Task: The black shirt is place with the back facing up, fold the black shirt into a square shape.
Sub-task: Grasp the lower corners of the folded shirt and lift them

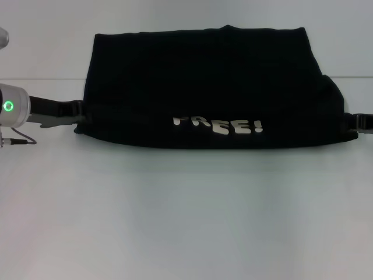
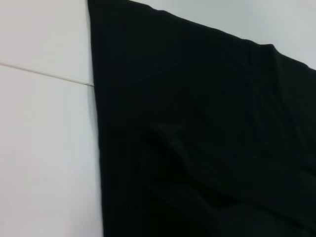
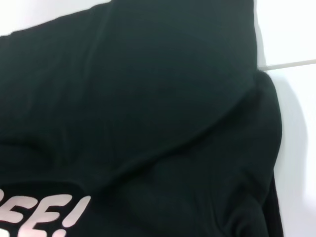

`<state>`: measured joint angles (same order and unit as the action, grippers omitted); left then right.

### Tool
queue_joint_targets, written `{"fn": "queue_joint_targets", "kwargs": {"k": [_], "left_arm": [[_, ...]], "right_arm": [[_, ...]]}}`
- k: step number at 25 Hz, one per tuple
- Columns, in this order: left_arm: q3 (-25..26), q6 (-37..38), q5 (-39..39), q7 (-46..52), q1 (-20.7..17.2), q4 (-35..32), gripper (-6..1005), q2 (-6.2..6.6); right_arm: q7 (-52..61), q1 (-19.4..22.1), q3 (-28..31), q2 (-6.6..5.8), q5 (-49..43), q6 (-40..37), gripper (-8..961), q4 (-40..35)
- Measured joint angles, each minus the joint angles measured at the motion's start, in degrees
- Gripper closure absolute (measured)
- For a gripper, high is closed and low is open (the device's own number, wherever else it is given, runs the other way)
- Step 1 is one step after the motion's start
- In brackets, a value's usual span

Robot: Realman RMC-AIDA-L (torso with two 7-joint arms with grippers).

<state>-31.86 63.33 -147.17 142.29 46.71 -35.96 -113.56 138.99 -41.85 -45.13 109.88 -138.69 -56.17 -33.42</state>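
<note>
The black shirt (image 1: 204, 81) lies folded across the far half of the white table (image 1: 186, 221). White lettering "FREE!" (image 1: 224, 124) shows, crumpled, along its near edge. That edge runs taut between my two grippers, with a shadow beneath it. My left gripper (image 1: 78, 116) is shut on the shirt's near left corner. At the near right corner my right gripper (image 1: 352, 122) is shut on the cloth, mostly cut off by the frame. The left wrist view shows plain black shirt cloth (image 2: 197, 138) with a straight side edge. The right wrist view shows creased shirt folds (image 3: 148, 98) and part of the lettering (image 3: 44, 212).
A thin seam line (image 1: 41, 79) crosses the table behind the shirt. The bare white tabletop stretches from the shirt's near edge to the front of the view.
</note>
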Motion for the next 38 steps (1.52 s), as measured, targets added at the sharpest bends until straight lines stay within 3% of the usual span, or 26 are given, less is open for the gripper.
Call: {"fn": "queue_joint_targets", "kwargs": {"k": [10, 18, 28, 38], "left_arm": [[0.0, 1.1, -1.5, -0.7, -0.4, -0.6, 999, -0.01], [-0.3, 19.5, -3.9, -2.8, -0.8, -6.0, 999, 0.23], [-0.5, 36.2, -8.3, -5.6, -1.5, -8.0, 999, 0.54], [-0.9, 45.3, -8.9, -8.8, -4.5, -8.1, 998, -0.93]], "right_arm": [[-0.2, 0.2, 0.8, -0.14, -0.3, -4.5, 852, -2.1], [2.4, 2.8, 1.0, -2.75, -0.4, -20.0, 852, -7.0], [3.6, 6.9, 3.1, -3.81, -3.6, -35.9, 852, -11.1], [2.3, 10.2, 4.4, -3.81, -4.8, -46.3, 853, -11.2]]}}
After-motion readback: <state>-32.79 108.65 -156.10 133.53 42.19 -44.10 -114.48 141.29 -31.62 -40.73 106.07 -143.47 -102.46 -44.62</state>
